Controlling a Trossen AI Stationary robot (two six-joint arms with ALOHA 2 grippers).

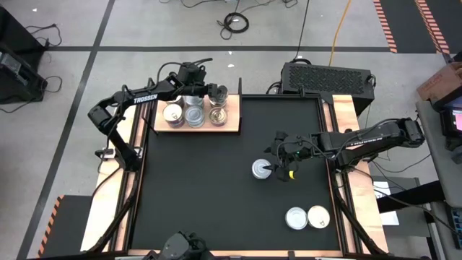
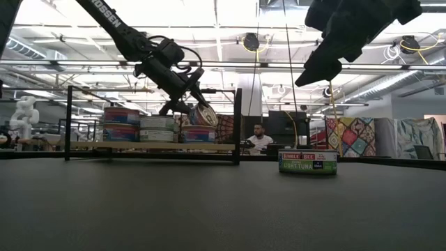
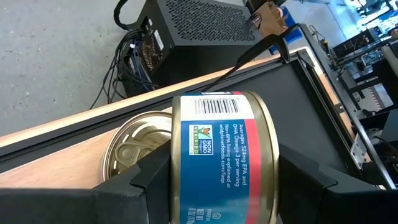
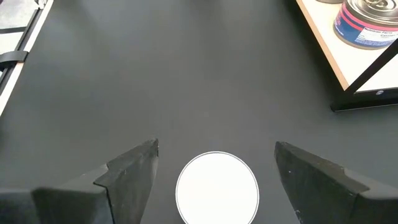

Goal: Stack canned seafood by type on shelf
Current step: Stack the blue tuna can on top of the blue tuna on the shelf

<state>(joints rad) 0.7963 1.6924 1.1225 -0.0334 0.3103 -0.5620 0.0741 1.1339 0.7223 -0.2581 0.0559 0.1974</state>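
Observation:
The light wood shelf (image 1: 231,127) stands at the mat's far left with stacks of flat tins: cream-topped (image 1: 173,113), silvery blue-grey (image 1: 193,114) and gold-topped (image 1: 218,114). My left gripper (image 1: 216,92) is shut on a blue-and-red tin (image 3: 224,155), held tilted just above the gold-topped stack (image 2: 198,134). My right gripper (image 1: 278,165) is open and hangs above a white-topped tuna tin (image 4: 217,186) that rests flat on the mat (image 2: 307,162). Its fingers stand on either side of the tin, well above it. My left gripper pinches the tin between its two fingers (image 3: 155,180), one on each flat end (image 3: 177,162). The labelled side wall faces the wrist camera. The fingers slant down from the table's left. The tin is on edge, tilted, lifted clear above the gold lid (image 3: 134,149).
Two more tins, silvery (image 1: 296,217) and cream (image 1: 318,216), lie on the black mat near its near right corner. A black ventilated box (image 1: 328,76) stands behind the table's far edge. A person sits in the room behind (image 2: 259,138).

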